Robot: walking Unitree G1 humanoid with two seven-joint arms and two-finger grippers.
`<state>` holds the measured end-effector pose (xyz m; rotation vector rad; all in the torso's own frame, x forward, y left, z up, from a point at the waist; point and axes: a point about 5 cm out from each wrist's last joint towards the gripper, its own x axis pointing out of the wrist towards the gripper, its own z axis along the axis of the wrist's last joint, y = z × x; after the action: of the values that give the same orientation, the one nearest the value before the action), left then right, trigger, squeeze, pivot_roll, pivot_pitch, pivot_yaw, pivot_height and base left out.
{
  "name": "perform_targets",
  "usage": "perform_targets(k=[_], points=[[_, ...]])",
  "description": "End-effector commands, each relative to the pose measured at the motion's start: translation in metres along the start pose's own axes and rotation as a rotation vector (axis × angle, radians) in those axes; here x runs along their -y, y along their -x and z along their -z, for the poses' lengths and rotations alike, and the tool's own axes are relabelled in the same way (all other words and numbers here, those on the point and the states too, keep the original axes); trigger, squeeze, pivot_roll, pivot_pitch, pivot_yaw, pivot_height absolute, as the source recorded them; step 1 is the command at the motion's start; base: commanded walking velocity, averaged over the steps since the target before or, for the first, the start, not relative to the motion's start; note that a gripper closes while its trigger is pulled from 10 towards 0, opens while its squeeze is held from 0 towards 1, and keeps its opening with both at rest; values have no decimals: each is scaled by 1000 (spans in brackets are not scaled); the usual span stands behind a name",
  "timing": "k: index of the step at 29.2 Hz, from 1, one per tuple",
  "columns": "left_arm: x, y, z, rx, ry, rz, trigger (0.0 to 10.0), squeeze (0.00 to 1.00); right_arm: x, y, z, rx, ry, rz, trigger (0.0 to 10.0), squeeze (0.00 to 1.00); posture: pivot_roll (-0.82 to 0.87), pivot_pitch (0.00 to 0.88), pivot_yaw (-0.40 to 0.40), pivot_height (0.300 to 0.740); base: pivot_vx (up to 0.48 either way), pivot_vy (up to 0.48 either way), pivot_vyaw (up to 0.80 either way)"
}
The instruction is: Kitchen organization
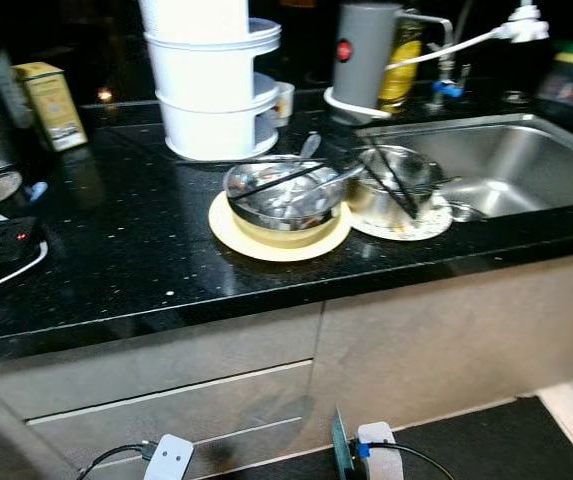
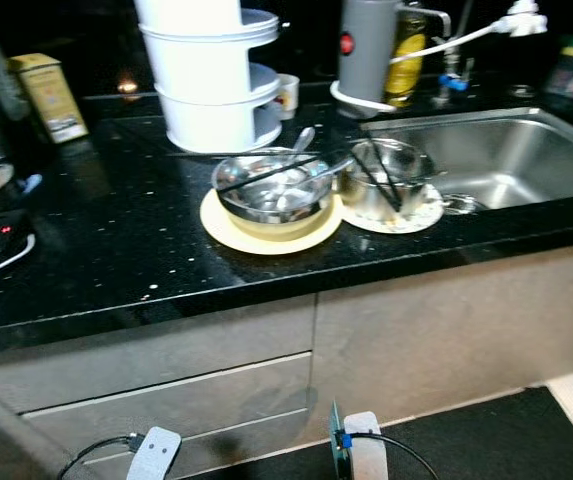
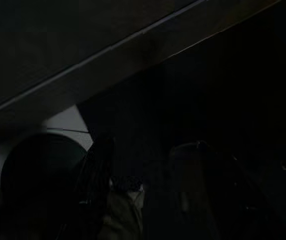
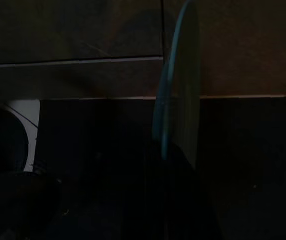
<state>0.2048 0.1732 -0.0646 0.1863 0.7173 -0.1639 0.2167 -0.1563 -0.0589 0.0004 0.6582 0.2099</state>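
On the black counter (image 1: 116, 270) a steel bowl (image 1: 284, 195) with a spoon and a black chopstick across it rests on a yellow plate (image 1: 278, 240). Beside it a small steel pot (image 1: 391, 185) holding black chopsticks stands on a white plate (image 1: 411, 225) at the sink's (image 1: 506, 165) edge. Both arms hang low in front of the cabinet. My right gripper (image 4: 152, 200) is shut on a thin teal plate (image 4: 177, 100), seen on edge (image 1: 338, 448). The left gripper (image 3: 143, 185) hangs in deep shade by the drawer fronts.
A white tiered rack (image 1: 216, 90) stands at the back of the counter, with a grey kettle (image 1: 364, 55) and an oil bottle (image 1: 403, 60) beside the tap. A yellow box (image 1: 51, 105) and a black power strip (image 1: 1, 245) sit at the left. Drawers (image 1: 166, 400) lie below.
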Motion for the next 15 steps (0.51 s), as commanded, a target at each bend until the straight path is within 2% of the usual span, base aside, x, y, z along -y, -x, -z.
perform_targets(k=[1, 3, 8, 15], points=[[3, 1, 5, -16, 14, 21, 10000, 0, -1, 2, 5, -15, -12, 3, 10000, 0, -23, 165, -40, 740, 0, 0, 800], [4, 2, 1, 22, 5, 29, 10000, 0, -1, 2, 6, -16, -10, 3, 10000, 0, -24, 165, -39, 740, 0, 0, 800], [3, 1, -1, 14, -40, 11, 10000, 0, -3, 3, 7, -16, -11, 3, 10000, 0, -28, 163, -35, 740, 0, 0, 800], [6, -1, -2, -8, -45, 24, 10000, 0, 1, 5, 11, -28, -14, 16, 10000, 0, -28, 156, -37, 740, 0, 0, 800]])
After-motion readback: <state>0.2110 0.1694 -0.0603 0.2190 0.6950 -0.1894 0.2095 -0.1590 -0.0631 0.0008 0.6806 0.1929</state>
